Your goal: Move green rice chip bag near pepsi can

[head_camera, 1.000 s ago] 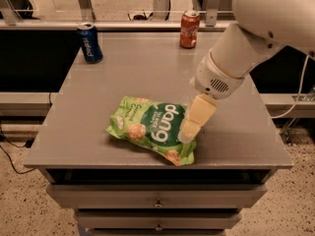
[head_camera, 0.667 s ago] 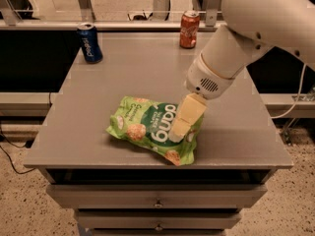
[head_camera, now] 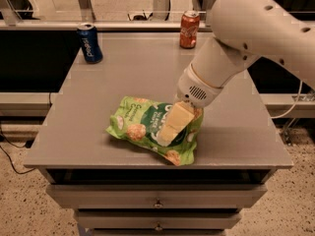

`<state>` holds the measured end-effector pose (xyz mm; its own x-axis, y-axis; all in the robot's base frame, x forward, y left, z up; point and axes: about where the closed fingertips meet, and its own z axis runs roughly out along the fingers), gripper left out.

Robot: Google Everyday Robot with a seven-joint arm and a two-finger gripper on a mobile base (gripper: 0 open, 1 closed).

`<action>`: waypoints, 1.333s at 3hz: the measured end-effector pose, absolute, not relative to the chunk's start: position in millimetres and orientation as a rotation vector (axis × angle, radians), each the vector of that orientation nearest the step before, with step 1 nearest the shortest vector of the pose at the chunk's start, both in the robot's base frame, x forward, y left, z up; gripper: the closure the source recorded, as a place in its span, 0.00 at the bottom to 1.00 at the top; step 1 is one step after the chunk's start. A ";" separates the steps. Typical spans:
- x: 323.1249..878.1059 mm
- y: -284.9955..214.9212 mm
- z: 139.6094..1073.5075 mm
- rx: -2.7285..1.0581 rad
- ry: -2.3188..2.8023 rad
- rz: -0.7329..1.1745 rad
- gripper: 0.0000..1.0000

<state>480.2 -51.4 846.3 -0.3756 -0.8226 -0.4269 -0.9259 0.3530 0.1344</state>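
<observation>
Camera view, single frame.

Item 1: table point(head_camera: 142, 68), grey flat top, seen from the front and above. Below the top, drawer fronts point(head_camera: 157, 196) with small knobs.

Item 2: green rice chip bag point(head_camera: 138, 126). Lies flat on the front half of the table, near the front edge and a little right of centre. Light-green crinkled wrapper, dark green patch, pictures of round chips. Its right part is covered by the pincer.

Item 3: pepsi can point(head_camera: 89, 43). Dark blue, silver top, upright at the far left corner of the table. Well apart from the bag.

Item 4: red-orange soda can point(head_camera: 189, 29). Upright at the far edge of the table, right of centre, well apart from the blue can and from the bag.

Item 5: robot arm point(head_camera: 251, 33). White, bulky, enters from the upper right and slants down toward the bag.

Item 6: pincer point(head_camera: 167, 132). Cream-coloured, angled down and to the left, set over the middle of the bag and apparently touching its upper face. Whether it is spread, pressed together or pinching the wrapper cannot be told.

Item 7: speckled floor point(head_camera: 295, 200) around the table; a dark cable point(head_camera: 9, 154) lies at the left.
</observation>
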 end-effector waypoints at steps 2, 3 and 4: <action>491.5 -68.9 846.9 -1.462 2.368 0.481 0.64; 501.2 -83.2 860.2 -1.430 2.363 0.424 0.87; 515.3 -103.4 883.6 -1.383 2.344 0.343 1.00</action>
